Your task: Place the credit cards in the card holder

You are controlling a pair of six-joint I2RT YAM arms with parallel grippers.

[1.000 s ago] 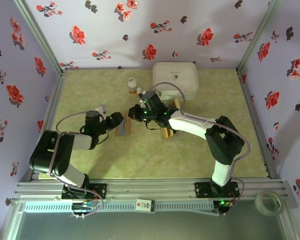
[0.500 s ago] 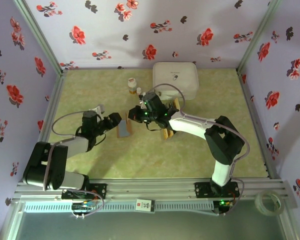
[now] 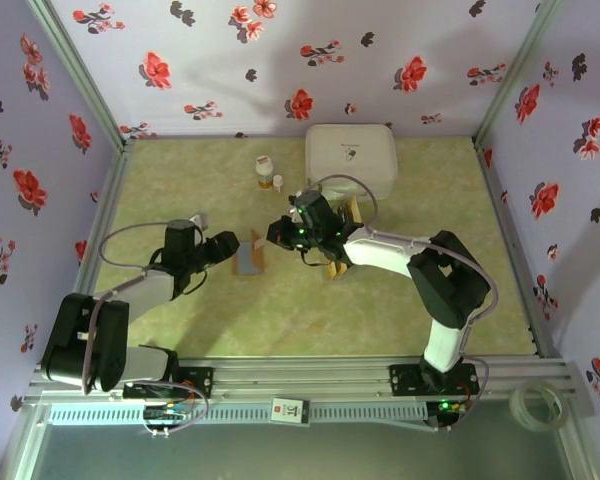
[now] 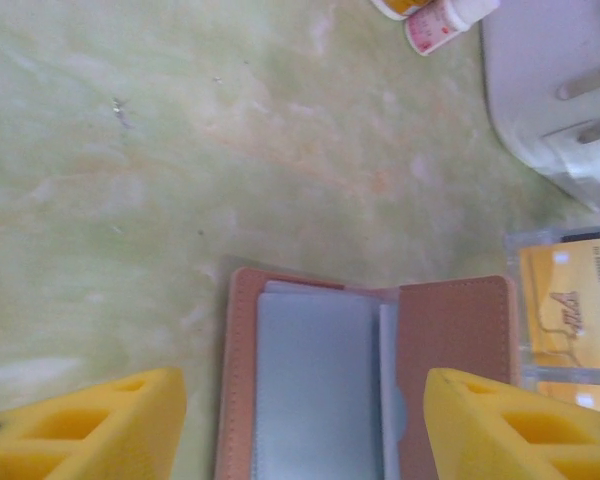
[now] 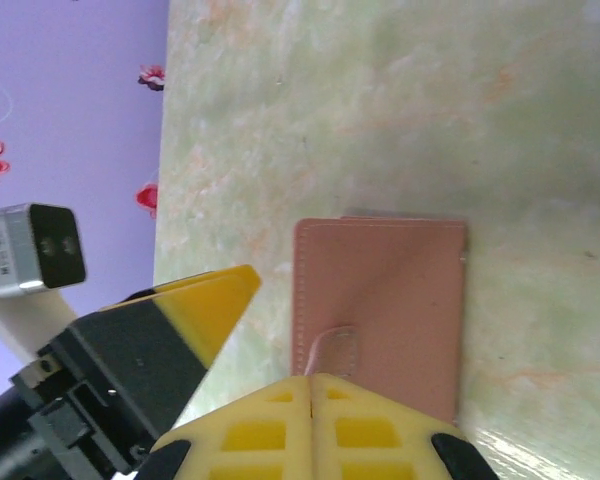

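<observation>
Jaws of the left gripper (image 4: 300,425) stand parted astride the half-open card holder (image 4: 315,380), lying on the surface (image 4: 180,150) at their 12 o'clock, fold running 12 to 6, while the right gripper (image 5: 310,385) sits pinched shut at its edge, credit cards (image 4: 565,320) at 3 o'clock

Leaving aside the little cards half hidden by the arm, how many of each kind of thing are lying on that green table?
White box: 1
Small bottles: 2
Card holder: 1
Total: 4
</observation>
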